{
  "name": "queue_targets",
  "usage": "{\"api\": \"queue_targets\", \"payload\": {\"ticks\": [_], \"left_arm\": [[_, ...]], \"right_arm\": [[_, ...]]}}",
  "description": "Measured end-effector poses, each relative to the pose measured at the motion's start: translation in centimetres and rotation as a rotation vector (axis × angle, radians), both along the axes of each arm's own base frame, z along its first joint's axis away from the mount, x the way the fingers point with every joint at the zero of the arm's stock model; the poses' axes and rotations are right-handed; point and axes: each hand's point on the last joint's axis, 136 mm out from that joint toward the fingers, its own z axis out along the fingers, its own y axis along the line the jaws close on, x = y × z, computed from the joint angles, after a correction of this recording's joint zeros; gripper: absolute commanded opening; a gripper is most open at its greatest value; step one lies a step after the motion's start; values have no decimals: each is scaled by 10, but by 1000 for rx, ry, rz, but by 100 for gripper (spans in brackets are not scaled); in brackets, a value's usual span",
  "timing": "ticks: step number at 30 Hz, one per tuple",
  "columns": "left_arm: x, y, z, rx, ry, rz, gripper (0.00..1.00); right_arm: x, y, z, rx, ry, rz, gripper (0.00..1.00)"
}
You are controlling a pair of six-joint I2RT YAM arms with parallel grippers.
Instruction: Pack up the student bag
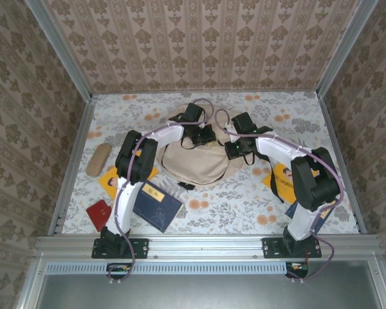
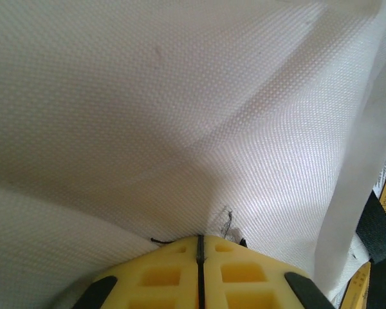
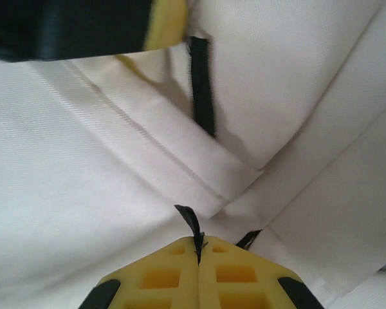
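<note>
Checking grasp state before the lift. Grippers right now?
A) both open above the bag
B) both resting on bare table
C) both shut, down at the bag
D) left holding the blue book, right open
C: the left gripper and the right gripper each have their jaws pressed together, with the student bag's black zipper pull at the right one's tips.

The floral counter (image 1: 244,199) is carrying the student bag (image 1: 196,161), which is lying near its centre; a tan pencil case (image 1: 98,159) is lying at nine o'clock; a yellow booklet (image 1: 108,182), a red item (image 1: 100,214) and a navy notebook (image 1: 156,206) are resting toward seven and eight o'clock; another yellow book (image 1: 282,180) is lying at four o'clock.
</note>
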Motion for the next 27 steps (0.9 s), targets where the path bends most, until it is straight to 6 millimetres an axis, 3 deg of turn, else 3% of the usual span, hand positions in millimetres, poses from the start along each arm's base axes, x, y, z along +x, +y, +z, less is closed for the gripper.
{"api": "queue_targets", "payload": {"ticks": [4,12,20,22,25,27], "left_arm": [[1,0,0,-2,19,29,1],[3,-1,-2,-1,43,78,0],[6,-3,-2,-13,53,99,0],[6,-4,-2,-15,53,100,0],[7,-5,-1,-17,51,99,7],[8,-6,2,-22,45,90,16]], "right_arm": [[-19,13,9,100,7,51,3],[-66,44,1,286,105,182,2],[-94,76,19,452,117,285,2],[-99,79,19,464,119,288,6],[-100,80,21,473,116,264,24],[-98,78,27,470,101,238,42]]}}
